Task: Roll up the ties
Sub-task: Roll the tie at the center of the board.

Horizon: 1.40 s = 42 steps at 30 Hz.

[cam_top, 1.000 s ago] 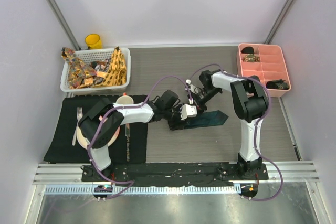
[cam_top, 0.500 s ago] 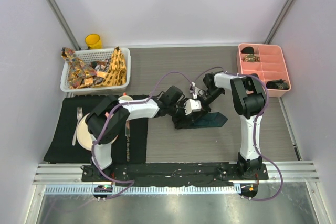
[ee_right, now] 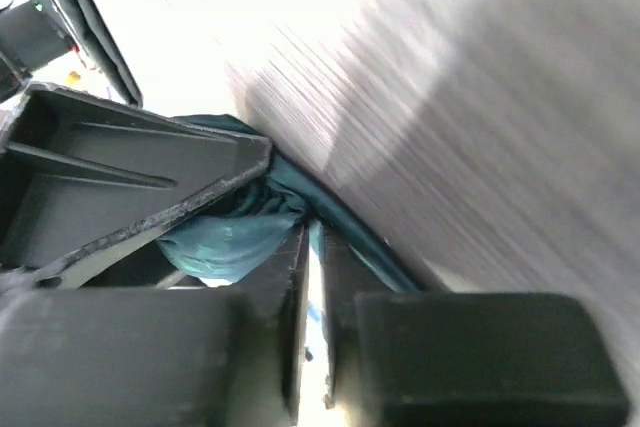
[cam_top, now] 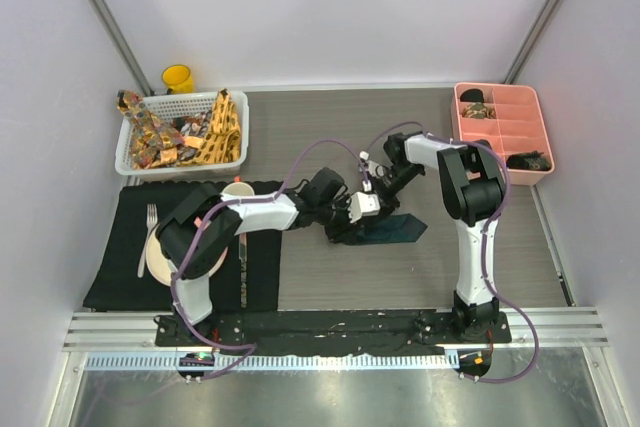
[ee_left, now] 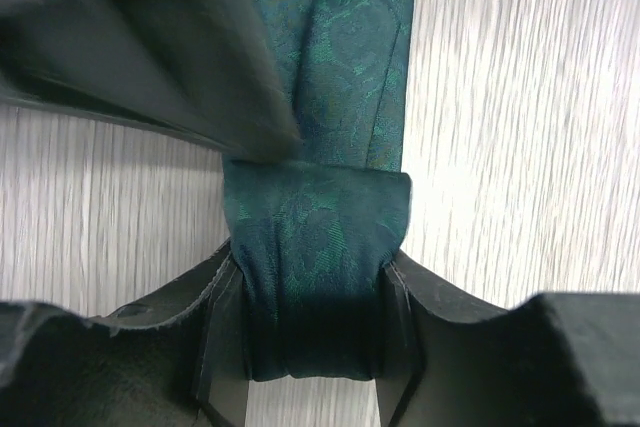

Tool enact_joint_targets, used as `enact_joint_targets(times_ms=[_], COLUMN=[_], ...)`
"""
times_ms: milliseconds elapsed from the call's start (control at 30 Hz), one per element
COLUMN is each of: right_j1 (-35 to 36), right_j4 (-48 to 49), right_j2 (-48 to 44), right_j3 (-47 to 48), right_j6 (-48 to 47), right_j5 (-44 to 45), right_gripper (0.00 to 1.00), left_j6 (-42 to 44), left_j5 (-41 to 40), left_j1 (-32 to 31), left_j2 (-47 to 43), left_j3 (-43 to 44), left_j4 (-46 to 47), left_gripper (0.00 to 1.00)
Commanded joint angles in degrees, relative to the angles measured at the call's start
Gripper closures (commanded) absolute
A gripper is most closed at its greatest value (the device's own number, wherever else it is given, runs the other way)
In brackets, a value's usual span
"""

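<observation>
Grey table [cam_top: 330, 122]: basket [cam_top: 170, 168] of patterned ties [cam_top: 215, 134] (rolled ties [cam_top: 475, 103] in pink tray [cam_top: 497, 87])

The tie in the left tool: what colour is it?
Dark teal tie, faint woven pattern; left wrist view.

So the left gripper [ee_left: 312, 347] has its two black fingers [ee_left: 225, 347] pressed on either side of a rolled-up bit of the teal tie [ee_left: 315, 237]. The rest of it runs flat up the grey wood-grain table [ee_left: 520, 147]. A dark blurred shape [ee_left: 130, 37] covers the tie's upper left edge.
</observation>
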Motion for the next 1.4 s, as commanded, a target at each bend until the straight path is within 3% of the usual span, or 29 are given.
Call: enact_joint_targets(times_ms=[0,67,167,333,433,600,733,833,867,900,1233,1367], right_j1=[0.3,0.2,0.3,1.0,1.9,2.6,2.5,2.4,2.3,2.1,-1.6,-2.1], right_j4=[-1.0,-4.0,-7.1,-6.4,-3.8,5.1,6.4,6.8,6.8,6.8,6.6,6.9], right_j2=[1.4,1.4,-1.2,-5.5,-6.9,-5.5,-3.4,-2.8,-2.6,-2.5,0.9,1.9], right_j3=[9.3,11.3,9.1,1.8,-1.6,-3.0,-2.2,-3.1,-3.6,-4.1,-8.0,-6.7], right_j6=[-4.8,-5.9,-5.9,-2.8,-0.3,5.3,6.2,5.0,4.6,4.3,0.3,0.7], right_j5=[1.7,-1.1,-6.4,-13.2,-13.2,-10.1,-5.2,-3.3,-2.9,-2.2,4.7,5.9], right_gripper=[0.76,0.66,0.59,0.56,0.56,0.56,0.60,0.78,0.96,0.99,0.99,0.99], left_j6=[4.8,5.1,4.4,3.1,2.9,3.0,3.1,3.2,3.3,3.4,1.7,1.8], left_j5=[-8.2,-9.0,-9.6,-10.6,-10.7,-10.5,-10.3,-9.9,-9.5,-9.4,-5.3,-4.2], left_j1=[-0.4,-0.4,-0.8,-1.3,-1.5,-1.6,-1.6,-1.6,-1.5,-1.6,-0.9,-0.8], left_j2=[-1.4,-1.2,-0.8,0.1,0.2,0.2,0.2,0.1,-0.2,-0.5,-5.0,-4.9], left_j3=[-4.8,-5.3,-4.9,-3.9,-3.4,-3.2,-3.1,-3.2,-3.2,-3.2,-0.9,1.0], left_j4=[-6.8,-7.5,-7.4,-7.2,-6.9,-6.7,-6.8,-6.8,-6.8,-6.9,0.6,2.6], left_gripper=[0.64,0.63,0.62,0.57,0.48,0.46,0.46,0.46,0.45,0.44,0.16,0.11])
